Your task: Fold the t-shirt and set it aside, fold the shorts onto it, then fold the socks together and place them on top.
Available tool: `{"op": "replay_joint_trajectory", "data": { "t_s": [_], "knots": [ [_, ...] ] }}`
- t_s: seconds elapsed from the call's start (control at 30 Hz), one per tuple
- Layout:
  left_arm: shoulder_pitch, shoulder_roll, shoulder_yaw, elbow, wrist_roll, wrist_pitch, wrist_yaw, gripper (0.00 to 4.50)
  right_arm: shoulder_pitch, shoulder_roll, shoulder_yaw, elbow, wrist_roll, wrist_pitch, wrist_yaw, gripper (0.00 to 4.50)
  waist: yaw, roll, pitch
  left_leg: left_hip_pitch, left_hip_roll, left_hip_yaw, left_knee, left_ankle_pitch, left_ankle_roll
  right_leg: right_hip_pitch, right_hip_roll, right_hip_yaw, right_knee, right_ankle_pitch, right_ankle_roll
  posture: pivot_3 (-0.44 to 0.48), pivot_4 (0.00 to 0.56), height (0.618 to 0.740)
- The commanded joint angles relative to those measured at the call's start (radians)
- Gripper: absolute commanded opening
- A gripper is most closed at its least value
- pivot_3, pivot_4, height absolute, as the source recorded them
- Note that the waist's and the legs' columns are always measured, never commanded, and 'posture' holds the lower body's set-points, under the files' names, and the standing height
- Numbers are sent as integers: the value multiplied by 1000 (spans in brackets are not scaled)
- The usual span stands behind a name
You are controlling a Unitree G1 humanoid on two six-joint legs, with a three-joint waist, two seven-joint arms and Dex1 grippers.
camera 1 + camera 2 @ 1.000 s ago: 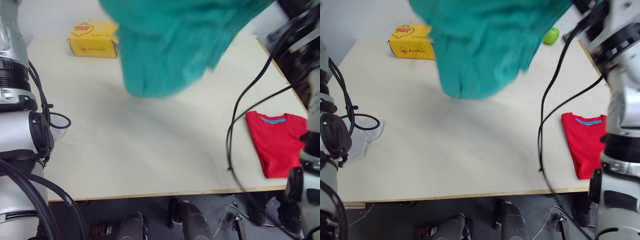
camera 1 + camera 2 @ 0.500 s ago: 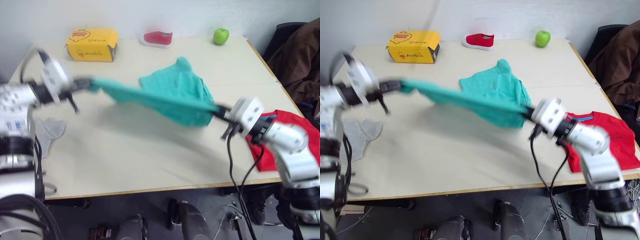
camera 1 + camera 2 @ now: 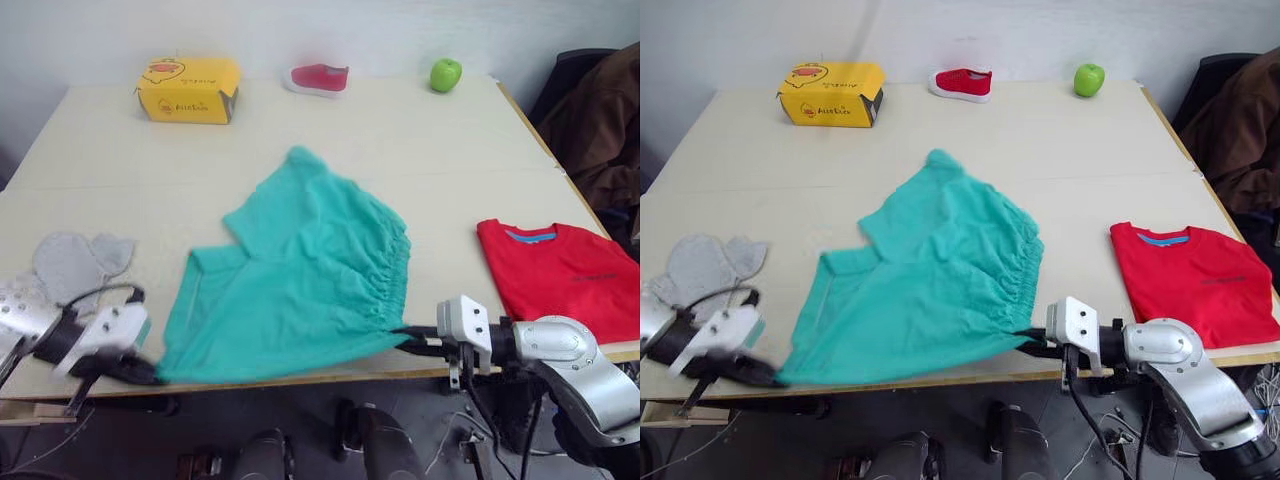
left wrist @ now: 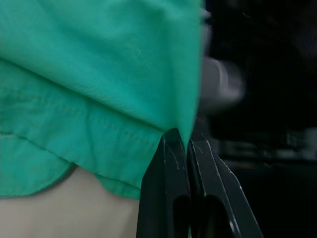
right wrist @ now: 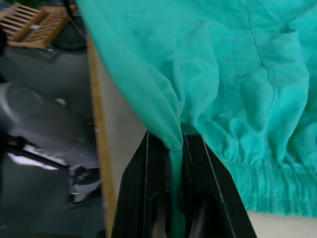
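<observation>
At near table edge, teal shorts (image 3: 300,290) spread flat, both grippers pinching corners.

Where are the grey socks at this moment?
In the head views, the socks lie at the table's left side, left of the shorts.

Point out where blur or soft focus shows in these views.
Left eye view: left gripper smeared at the shorts' corner; t-shirt and yellow box crisp. Left wrist view: background beyond the table edge is out of focus. Right wrist view: floor clutter soft, cloth weave sharp.
</observation>
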Motion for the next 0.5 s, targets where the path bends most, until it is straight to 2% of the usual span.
{"op": "replay_joint_trajectory", "data": {
  "t_s": [0.03, 0.07, 0.13, 0.17, 0.23, 0.3, 0.37, 0.43, 0.5],
  "knots": [
    [133, 145, 97, -89, -158, 27, -112, 0, 25, -44, -10, -60, 79, 66, 75, 48, 12, 1, 0, 1, 0, -1, 0, 0, 0, 1, 0, 0, -1, 0, -1, 0, 150, 740],
    [145, 161, 114, -100, -191, 37, -112, 0, 41, -56, -16, -63, 92, 78, 91, 48, 19, 3, 0, 2, 0, -1, 0, 0, 0, 2, 0, -1, -2, -1, -1, 0, 150, 740],
    [64, 150, 117, -94, -248, 77, -112, 0, 65, -58, -46, -54, 133, 105, 97, 48, 29, 3, 0, 4, 0, -1, 0, -1, 0, 5, 0, -1, -2, -1, -1, 0, 150, 740],
    [-29, 136, 93, -72, -273, 103, -107, 0, 70, -55, -70, -44, 168, 130, 96, 48, 29, 3, 0, 4, 0, -1, 0, -1, 0, 5, 0, -1, -2, -1, -1, 0, 150, 740],
    [-312, 67, -8, 7, -285, 191, -88, 0, 65, -51, -127, -24, 254, 190, 93, 48, 35, 3, 1, 2, 0, -1, 0, -1, 0, 6, 1, -1, -2, -1, -1, 0, 150, 740],
    [-651, -74, -129, 145, -209, 270, -63, 0, 36, -44, -185, 5, 354, 272, 74, 48, 35, 3, 0, -1, -1, -1, 0, -1, 0, 7, 2, -1, -2, -1, 0, 0, 150, 740],
    [-920, -212, -217, 315, -106, 285, -49, 0, -5, -33, -233, 46, 437, 347, 47, 48, 37, 4, 0, 1, -1, 0, 0, -1, 0, 10, 3, -1, 0, -1, 1, 0, 150, 740],
    [-1209, -410, -284, 635, 69, 139, 64, 0, -80, 7, -267, 149, 463, 404, -32, 48, 43, 0, -1, 1, -2, 0, 1, -1, 0, 10, 5, -1, 3, 0, 1, 0, 150, 740],
    [-1407, -559, -331, 928, 227, -27, 196, 0, -139, 35, -268, 223, 450, 448, -95, 48, 46, -3, -3, -1, -2, 1, 3, 0, 0, 10, 11, -2, 3, 1, 1, 0, 150, 740]
  ]
}}
